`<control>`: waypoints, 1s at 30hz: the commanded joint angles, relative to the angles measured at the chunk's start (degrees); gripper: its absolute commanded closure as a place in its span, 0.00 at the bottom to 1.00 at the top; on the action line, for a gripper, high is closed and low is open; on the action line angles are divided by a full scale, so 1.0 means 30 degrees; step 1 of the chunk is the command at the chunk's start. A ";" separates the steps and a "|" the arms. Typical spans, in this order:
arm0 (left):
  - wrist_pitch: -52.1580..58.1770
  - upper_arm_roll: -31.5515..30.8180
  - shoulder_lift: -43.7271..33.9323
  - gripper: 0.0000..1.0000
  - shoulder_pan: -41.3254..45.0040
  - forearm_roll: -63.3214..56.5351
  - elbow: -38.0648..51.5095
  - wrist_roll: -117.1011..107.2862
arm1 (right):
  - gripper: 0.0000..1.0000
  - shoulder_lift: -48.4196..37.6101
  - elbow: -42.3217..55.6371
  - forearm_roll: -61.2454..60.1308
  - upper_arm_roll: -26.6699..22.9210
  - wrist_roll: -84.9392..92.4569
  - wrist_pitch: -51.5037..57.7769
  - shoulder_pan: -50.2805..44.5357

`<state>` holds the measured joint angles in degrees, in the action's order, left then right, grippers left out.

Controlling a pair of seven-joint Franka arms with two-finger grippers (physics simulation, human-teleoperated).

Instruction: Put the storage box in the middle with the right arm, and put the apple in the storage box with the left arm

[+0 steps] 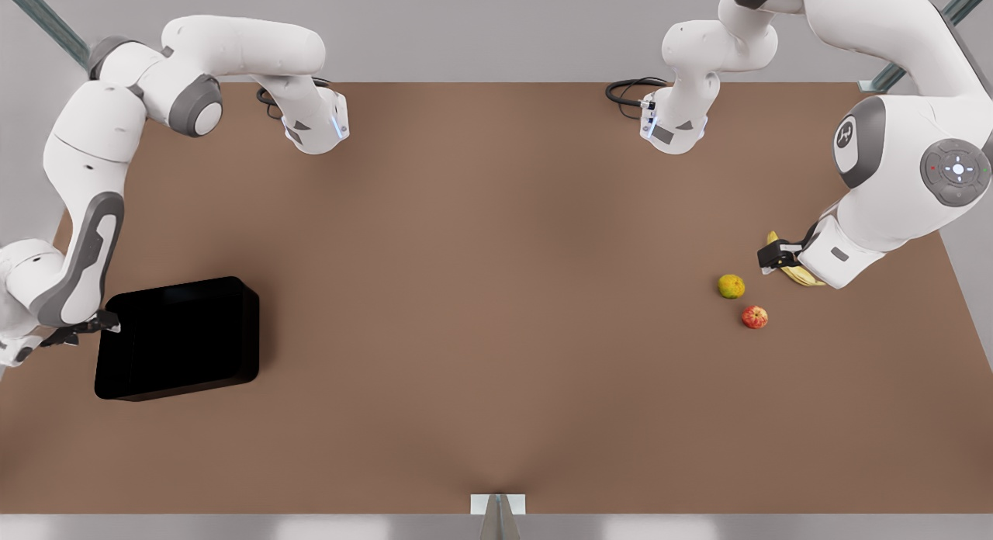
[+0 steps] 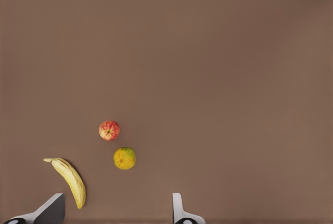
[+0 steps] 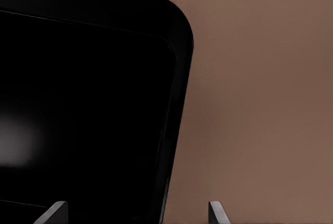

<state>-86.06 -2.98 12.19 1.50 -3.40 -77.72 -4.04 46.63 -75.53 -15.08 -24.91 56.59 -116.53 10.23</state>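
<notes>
The glossy black storage box [image 1: 178,338] lies at the front view's left, empty. My right gripper [image 1: 99,323] hovers at its outer edge, open. In the right wrist view the right gripper [image 3: 136,214] straddles the storage box's rim [image 3: 171,125], one fingertip over the inside and one over the table. The red apple [image 1: 754,316] rests on the table at the front view's right, apart from everything. Above the banana, my left gripper [image 1: 776,255] is open and holds nothing. The left wrist view has the apple [image 2: 109,130] some way ahead of the left gripper [image 2: 117,214].
A yellow-green round fruit [image 1: 731,286] sits just beside the apple, and a banana [image 1: 799,272] lies partly under the left gripper. Both also appear in the left wrist view: fruit [image 2: 125,158], banana [image 2: 70,180]. The brown table [image 1: 496,292] stretches bare between box and fruits.
</notes>
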 commanded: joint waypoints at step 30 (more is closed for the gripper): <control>0.0006 -0.0003 0.0039 0.00 -0.0001 -0.0008 0.0009 0.0029 | 0.79 0.1918 0.0334 -0.0657 0.0011 0.6655 -0.0679 0.0544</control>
<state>-86.07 -2.98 12.36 1.50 -3.39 -77.72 -3.91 52.45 -74.70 -17.14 -24.86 72.16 -119.95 11.86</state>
